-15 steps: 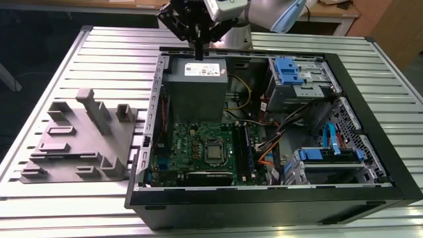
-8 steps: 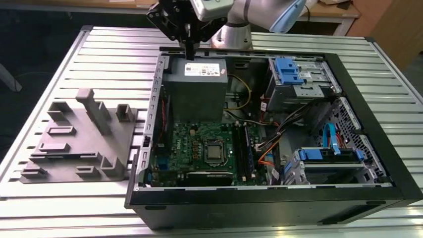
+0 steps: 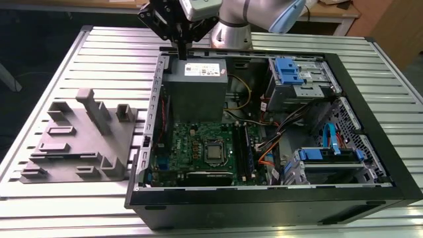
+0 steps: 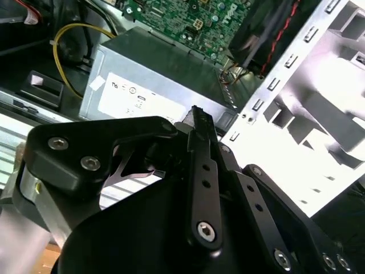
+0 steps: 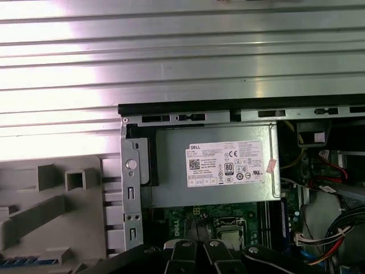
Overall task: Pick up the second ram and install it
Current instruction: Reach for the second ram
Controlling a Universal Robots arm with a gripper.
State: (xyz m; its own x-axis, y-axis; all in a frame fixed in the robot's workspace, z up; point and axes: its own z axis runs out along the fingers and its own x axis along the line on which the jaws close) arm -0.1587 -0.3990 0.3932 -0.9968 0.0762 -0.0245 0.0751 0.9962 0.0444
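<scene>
The second ram (image 5: 25,262), a thin blue-green memory stick, is lying in a recess of the grey moulded holder block (image 3: 73,148). The block is resting on the ribbed aluminium table (image 3: 99,44), just beside the open black computer case (image 3: 278,203) on the exterior view's left. The black gripper (image 3: 180,55) is hovering well apart from the stick, above the far edge of the grey power-supply box (image 3: 195,91), with its fingers pressing together.

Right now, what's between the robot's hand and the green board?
In the exterior view, the grey power box lies between the hand and the green board.
</scene>
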